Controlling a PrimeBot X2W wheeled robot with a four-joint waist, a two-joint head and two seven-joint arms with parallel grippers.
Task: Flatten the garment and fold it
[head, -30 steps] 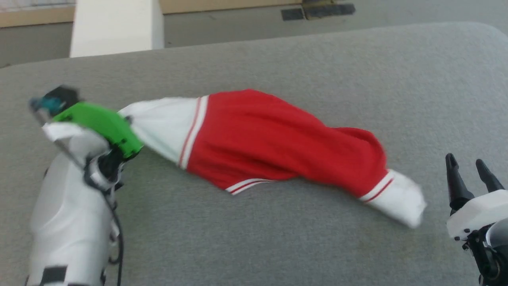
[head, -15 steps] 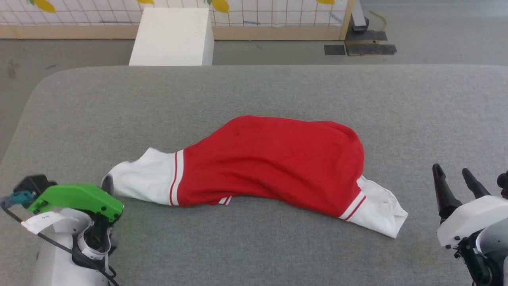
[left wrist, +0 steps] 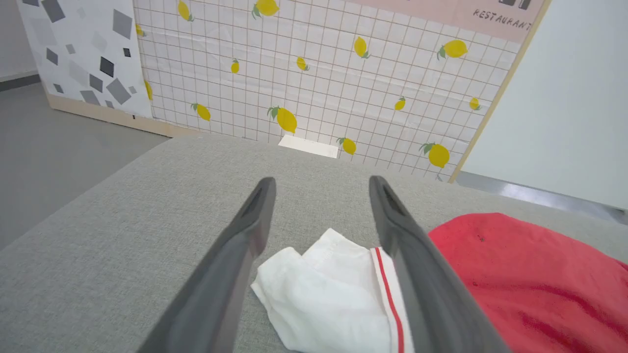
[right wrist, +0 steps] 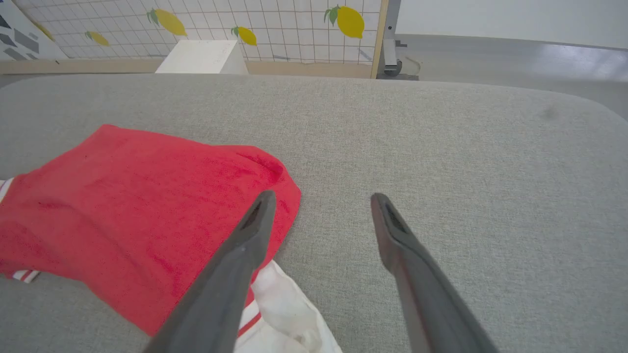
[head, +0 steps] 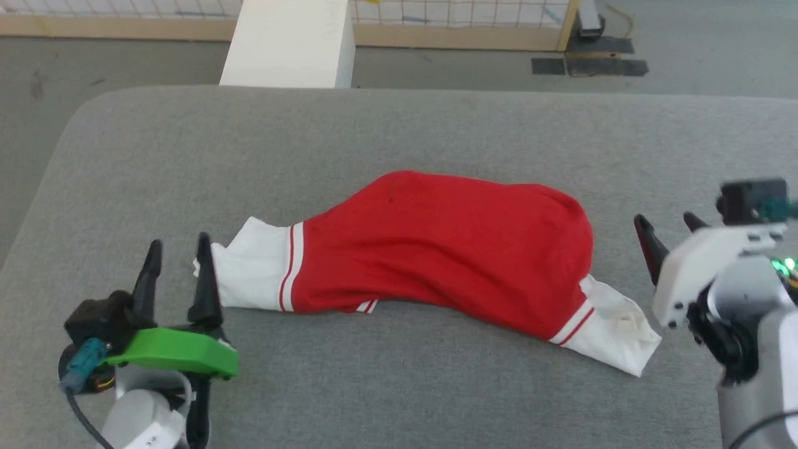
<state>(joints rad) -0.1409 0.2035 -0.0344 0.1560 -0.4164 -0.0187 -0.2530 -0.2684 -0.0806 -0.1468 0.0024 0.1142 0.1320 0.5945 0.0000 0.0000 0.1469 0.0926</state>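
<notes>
The garment lies bunched in a long strip across the grey table, red body in the middle, a white sleeve with red-white trim at each end. My left gripper is open, just left of the left sleeve, with nothing between its fingers. In the left wrist view that sleeve lies below and between my left fingers. My right gripper is open, just right of the garment's right end, above the right sleeve. Lettering and number are hidden.
A white block stands on the floor beyond the table's far edge. Behind it runs a tiled panel with lemon prints on a wooden base. Bare grey table surface surrounds the garment on all sides.
My left gripper has let go of the left sleeve and opened; the sleeve now rests on the table. My right gripper has come nearer the garment's right end. The head camera shifted.
</notes>
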